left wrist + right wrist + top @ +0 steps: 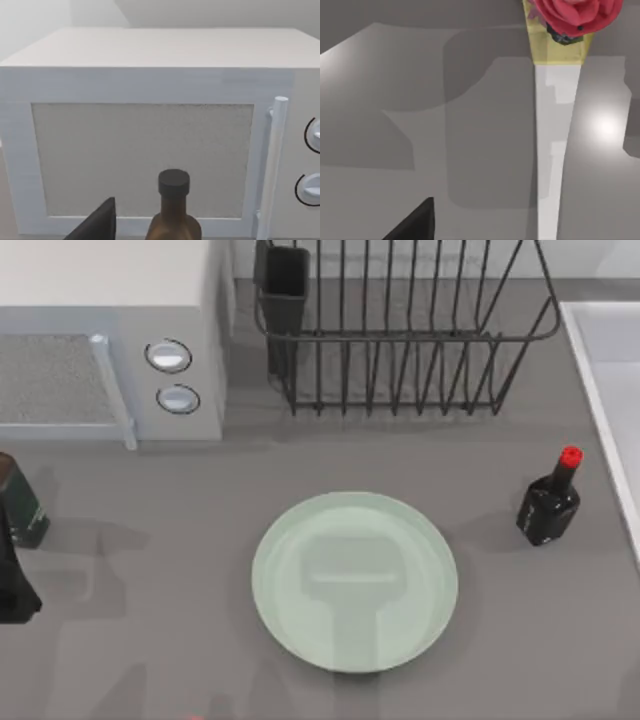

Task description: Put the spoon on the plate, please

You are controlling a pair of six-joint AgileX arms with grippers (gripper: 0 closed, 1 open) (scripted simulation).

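The spoon (547,150) lies on the grey table close under my right wrist camera. Its white handle runs to a yellow end piece with a pink-red rose ornament (575,15); its bowl is out of view. A dark part of my right gripper (415,222) shows beside the handle, apart from it. The pale mint-green plate (290,540) rests bare at the table's middle, with a grey shadow across it. A tiny red speck (195,717) sits at the top view's front edge, left of the plate. My left gripper (12,585) is parked at the left edge.
A white microwave (110,330) stands at the back left, a wire dish rack (400,330) behind the plate. A black bottle with a red cap (550,502) stands right of the plate. A dark bottle (20,505) stands at the left edge by my left arm.
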